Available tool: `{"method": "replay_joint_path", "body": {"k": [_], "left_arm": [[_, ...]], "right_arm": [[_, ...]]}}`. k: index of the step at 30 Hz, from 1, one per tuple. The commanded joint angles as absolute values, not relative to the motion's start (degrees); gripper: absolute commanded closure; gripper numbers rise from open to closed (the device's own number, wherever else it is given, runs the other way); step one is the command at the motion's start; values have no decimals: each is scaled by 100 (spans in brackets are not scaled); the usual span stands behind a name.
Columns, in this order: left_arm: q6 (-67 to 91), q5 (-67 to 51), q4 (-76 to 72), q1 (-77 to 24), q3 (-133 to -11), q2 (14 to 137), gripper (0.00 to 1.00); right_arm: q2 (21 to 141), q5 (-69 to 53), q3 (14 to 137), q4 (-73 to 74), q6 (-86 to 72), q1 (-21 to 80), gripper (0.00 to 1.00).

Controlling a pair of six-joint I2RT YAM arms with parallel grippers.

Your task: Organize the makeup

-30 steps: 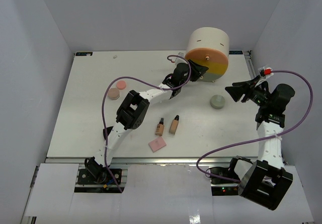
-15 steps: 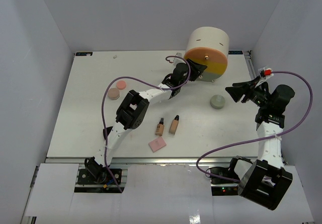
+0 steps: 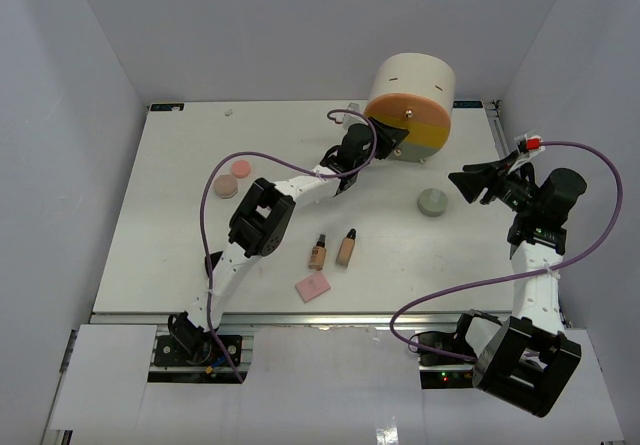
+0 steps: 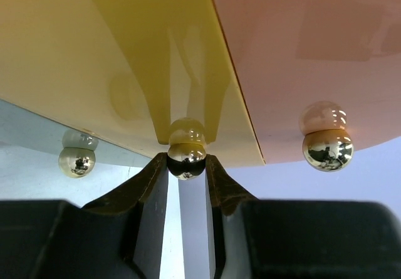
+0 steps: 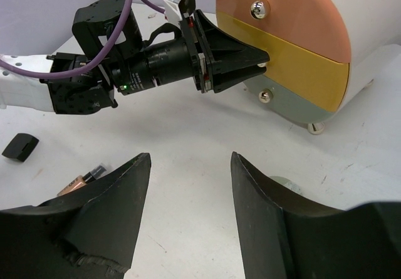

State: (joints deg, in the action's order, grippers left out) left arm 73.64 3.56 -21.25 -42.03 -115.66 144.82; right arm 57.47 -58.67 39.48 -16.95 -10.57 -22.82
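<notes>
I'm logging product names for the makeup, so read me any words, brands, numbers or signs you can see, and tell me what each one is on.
No text can be read in any view.
The foundation bottles are too small for any print to show.
The flat pink square, pale green round jar and drawer cylinder show no markings.

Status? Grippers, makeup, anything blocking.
Left gripper shut on knob of yellow drawer. Right gripper open, empty. Two bottles, pink square, green jar loose on table. Nothing seen blocking the drawer.
</notes>
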Motion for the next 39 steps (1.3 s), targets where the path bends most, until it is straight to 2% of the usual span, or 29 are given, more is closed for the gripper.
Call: {"method": "replay_joint_path", "body": {"k": [1,4,12,19,24,27,30,33,36,39], "left_arm": [[7410,205,-2191,-4086,-11008,13662,82],[7265,31,-2472,-4106,-10385,13283,85],[6948,-312,-2885,-4176,-8863,12284,86],[6892,-401,-3152,-4175,-8099,11814,85],[6809,-479,-3254,-4168,-7779,11662,79],[6805,-529,-3308,-4169,-7699,11642,65],[6768,-677,-3256,-4144,-7805,11676,39],[6711,-844,-3217,-4088,-7877,11683,20],[6642,-990,-3222,-4040,-7795,11613,12],[6569,-1123,-3324,-3985,-7585,11466,9]], "right_arm": [[5748,-5916,3902,-1995,-1116,-2319,40],[5739,-5906,3888,-1995,-1120,-2325,40],[5755,-5849,3841,-2005,-1075,-2329,40],[5747,-5758,3806,-1960,-978,-2329,40],[5831,-5734,3797,-1929,-913,-2312,40],[5876,-5707,3803,-1879,-810,-2291,40],[5959,-5665,3850,-1705,-694,-2237,38],[6061,-5594,3947,-1433,-414,-2146,33],[6146,-5453,4054,-1176,-197,-2070,26],[6201,-5345,4115,-952,-74,-1987,20]]}}
